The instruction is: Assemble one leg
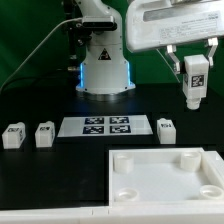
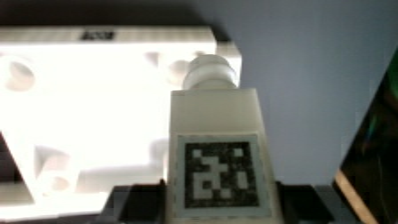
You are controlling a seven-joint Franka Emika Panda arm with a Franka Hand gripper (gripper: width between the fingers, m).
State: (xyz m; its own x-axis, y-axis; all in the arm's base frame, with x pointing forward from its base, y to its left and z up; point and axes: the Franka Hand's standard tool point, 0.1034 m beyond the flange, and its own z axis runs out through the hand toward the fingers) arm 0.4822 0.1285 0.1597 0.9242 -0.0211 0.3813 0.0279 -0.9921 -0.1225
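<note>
My gripper [image 1: 193, 80] is shut on a leg [image 1: 194, 74], a small white block with a black-and-white tag, and holds it upright in the air above the right part of the scene. In the wrist view the held leg [image 2: 221, 140] stands between the dark fingers [image 2: 135, 204], pointing toward the white panel [image 2: 89, 100] below. The large white panel [image 1: 165, 172] with round corner sockets lies at the front right of the exterior view. Three other legs lie on the table: two at the exterior view's left [image 1: 13, 136] [image 1: 45, 134] and one right of the marker board [image 1: 166, 127].
The marker board [image 1: 105, 126] lies on the black table in front of the arm's base [image 1: 104, 70]. A green wall stands behind. A white strip runs along the front edge.
</note>
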